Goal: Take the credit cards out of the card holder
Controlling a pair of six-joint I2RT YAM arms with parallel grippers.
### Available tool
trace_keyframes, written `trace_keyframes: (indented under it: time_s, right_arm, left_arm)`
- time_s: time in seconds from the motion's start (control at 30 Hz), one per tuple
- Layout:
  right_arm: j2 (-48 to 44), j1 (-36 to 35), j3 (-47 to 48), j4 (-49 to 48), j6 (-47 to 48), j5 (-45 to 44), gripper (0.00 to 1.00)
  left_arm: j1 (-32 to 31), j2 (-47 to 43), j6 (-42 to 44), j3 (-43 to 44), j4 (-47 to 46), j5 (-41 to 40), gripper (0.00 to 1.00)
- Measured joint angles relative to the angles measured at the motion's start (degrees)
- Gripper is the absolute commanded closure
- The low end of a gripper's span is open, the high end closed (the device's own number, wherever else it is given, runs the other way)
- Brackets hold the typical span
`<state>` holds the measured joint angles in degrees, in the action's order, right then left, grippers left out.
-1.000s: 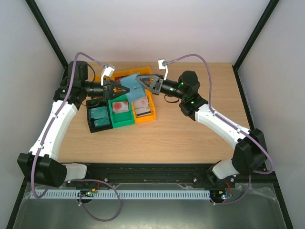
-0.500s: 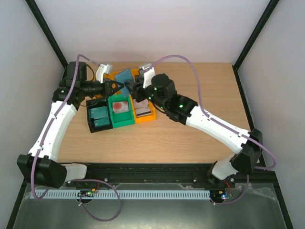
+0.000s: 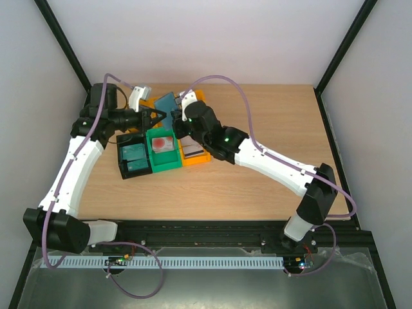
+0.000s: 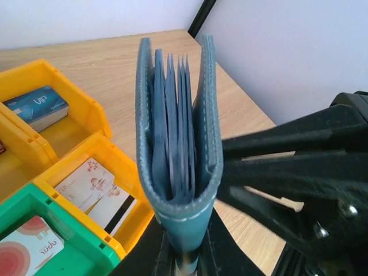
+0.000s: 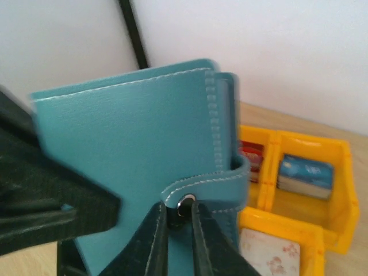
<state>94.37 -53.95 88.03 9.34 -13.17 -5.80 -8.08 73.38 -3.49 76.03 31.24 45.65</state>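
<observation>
Teal leather, stitched pale along its edges: that's the card holder [image 4: 175,144], held up in the air over the row of bins at the back left of the bench [image 3: 257,180]. From the left wrist camera it stands upright and slightly parted, with the blue-grey inner sleeves [image 4: 172,109] packed edge-on between the two covers. I can't tell whether any cards sit in them.

The left hand [image 4: 187,259] is clamped on the folded spine at the bottom of the card holder. The right hand [image 5: 179,230] comes in from the other side, its two fingers pinched on the closing tab [image 5: 201,187] right at the metal snap.

Below, the only writing I can read is "VIP", in white on a blue credit card [image 4: 37,106] lying on a small stack in the rear orange bin [image 4: 86,112]. The nearer orange bin [image 4: 123,227] holds a white card with a red flower pattern [image 4: 86,184] and a black stripe showing under it. A pale card with red circles [image 4: 29,247] lies in the green bin [image 4: 98,244]; its small print is too fine to make out. The black bin [image 3: 120,158] at the left end holds teal cards [image 3: 135,154].

The bins sit touching one another, close to the left wall and the black corner post [image 3: 61,42]. To the right of them and toward the near edge, broad bare wood shows, crossed only by the right arm [image 3: 277,167] stretching diagonally from its base. Both hands meet high above the bins.
</observation>
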Motion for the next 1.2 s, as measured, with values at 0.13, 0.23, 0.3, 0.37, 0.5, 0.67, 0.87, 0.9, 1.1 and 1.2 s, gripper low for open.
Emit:
trace_keyframes:
  time_s: [0.13, 0.23, 0.3, 0.37, 0.5, 0.67, 0.87, 0.9, 1.1, 1.2]
  right_arm:
    - [0.26, -0.09, 0.2, 1.64, -0.92, -6.82, 0.98]
    - [0.39, 2.89, -0.2, 3.1, -1.53, -10.8, 0.98]
    - [0.15, 5.42, -1.27, 3.21, -2.12, -11.15, 0.98]
    - [-0.68, 8.28, -3.48, 3.61, -2.56, -12.31, 0.98]
    - [-3.52, 14.67, -8.7, 4.81, -2.27, -12.09, 0.95]
    - [-9.25, 17.29, -12.57, 4.85, 1.4, -2.01, 0.61]
    - [-18.29, 17.97, -15.89, 1.14, 6.43, 23.08, 0.52]
    - [-18.69, 17.99, -15.76, 0.42, 6.84, 26.08, 0.51]
    - [-17.57, 18.01, -13.42, -0.72, 8.26, 41.07, 0.49]
    - [-16.9, 17.99, -12.33, -0.85, 8.28, 46.18, 0.45]
  left_arm:
    - [0.15, -0.13, 0.28, 0.0, 0.17, 0.37, 0.98]
    - [0.02, -0.42, 0.76, 0.0, 0.48, 1.57, 0.98]
    - [-0.33, -0.48, 1.44, 0.0, 0.42, 2.49, 0.98]
    - [-0.57, -0.66, 1.97, 0.0, 1.25, 3.02, 0.98]
    - [-0.48, -1.09, 2.64, 0.0, 1.64, 3.26, 0.98]
    - [-0.48, -1.14, 3.87, 0.0, 2.58, 4.63, 0.98]
    - [-0.48, -1.14, 8.55, 0.39, 6.38, 8.07, 0.98]
    - [-0.5, -1.14, 9.94, 0.83, 7.67, 8.83, 0.98]
    - [-2.03, -1.33, 21.33, 7.04, 17.2, 13.77, 0.98]
    - [-2.97, -2.16, 24.48, 8.35, 19.87, 15.45, 0.98]
